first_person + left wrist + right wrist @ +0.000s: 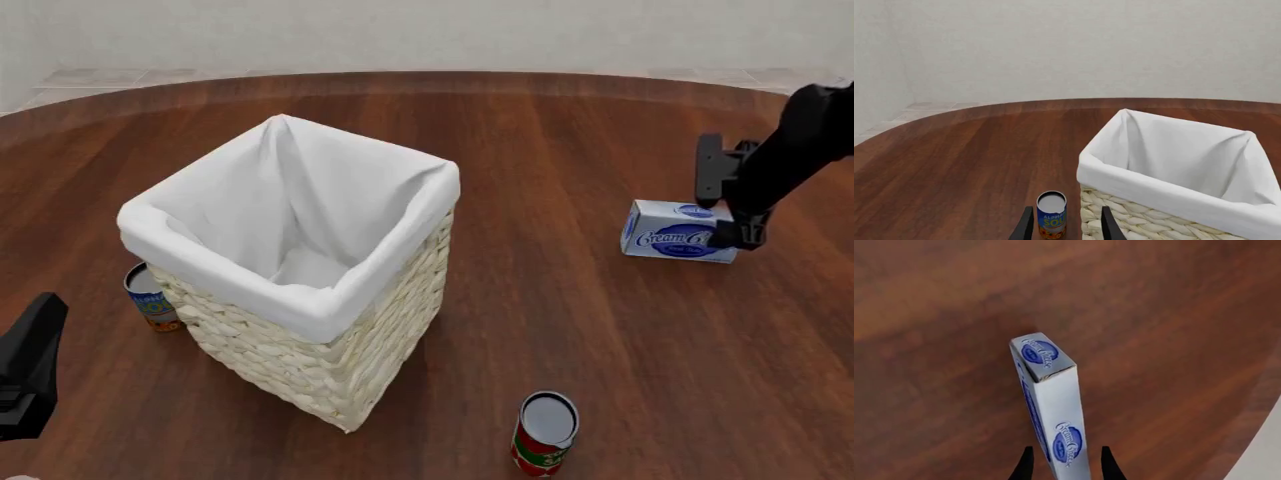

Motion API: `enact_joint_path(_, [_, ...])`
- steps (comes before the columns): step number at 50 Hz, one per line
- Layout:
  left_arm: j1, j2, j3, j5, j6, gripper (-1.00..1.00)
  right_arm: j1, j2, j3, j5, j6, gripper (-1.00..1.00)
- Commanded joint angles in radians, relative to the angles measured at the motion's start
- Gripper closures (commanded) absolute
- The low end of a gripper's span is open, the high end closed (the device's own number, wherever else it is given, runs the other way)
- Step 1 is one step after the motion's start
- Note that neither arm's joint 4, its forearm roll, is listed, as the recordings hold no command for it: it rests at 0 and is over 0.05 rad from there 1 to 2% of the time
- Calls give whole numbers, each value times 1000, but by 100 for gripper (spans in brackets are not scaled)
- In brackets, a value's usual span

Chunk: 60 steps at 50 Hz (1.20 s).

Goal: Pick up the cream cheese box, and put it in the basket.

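Note:
The cream cheese box [678, 232] is a pale blue-white carton with dark blue oval labels, standing on a long edge on the wooden table at the right. My right gripper [726, 205] is open, with one finger on each side of the box's right end. In the right wrist view the box [1054, 405] runs between the fingertips [1029, 465], with a small gap on each side. The basket [300, 305], woven wicker with a white liner, stands left of centre. My left gripper [1065, 227] is open and holds nothing, low beside the basket [1167, 192].
A blue soup can [1052, 214] stands just beyond the left fingertips, against the basket's left side [150, 297]. A red can [545, 432] stands near the front edge, right of the basket. The left arm [27, 370] sits at the lower left corner.

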Motion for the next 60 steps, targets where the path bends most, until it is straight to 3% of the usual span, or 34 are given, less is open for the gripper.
enact_joint_path(1, [0, 0, 0, 0, 0, -100, 7, 21, -3, -5, 5, -100])
enact_joint_path(10, [0, 0, 0, 0, 0, -100, 4, 33, -2, -15, 2, -100])
enact_joint_path(15, [0, 0, 0, 0, 0, -100, -8, 17, 49, -89, -56, -100])
enact_joint_path(26, [0, 0, 0, 0, 0, -100, 2, 1, 74, -110, -65, -100])
enact_joint_path(27, [0, 0, 0, 0, 0, -100, 2, -1, 78, -116, -68, 100])
enact_joint_path(37, [0, 0, 0, 0, 0, -100, 23, -11, 36, -117, -11, 100])
enact_joint_path(45, [0, 0, 0, 0, 0, -100, 40, -47, 63, -199, 32, 100])
enact_joint_path(47, [0, 0, 0, 0, 0, -100, 52, -79, 113, -289, 24, 100])
enact_joint_path(52, [0, 0, 0, 0, 0, -100, 89, -128, 164, -360, 117, 100])
enact_joint_path(55, [0, 0, 0, 0, 0, -100, 127, -165, 161, -355, 239, 100])
enact_joint_path(57, [0, 0, 0, 0, 0, -100, 126, -174, 179, -371, 235, 100])
enact_joint_path(60, [0, 0, 0, 0, 0, -100, 140, -205, 193, -389, 297, 100])
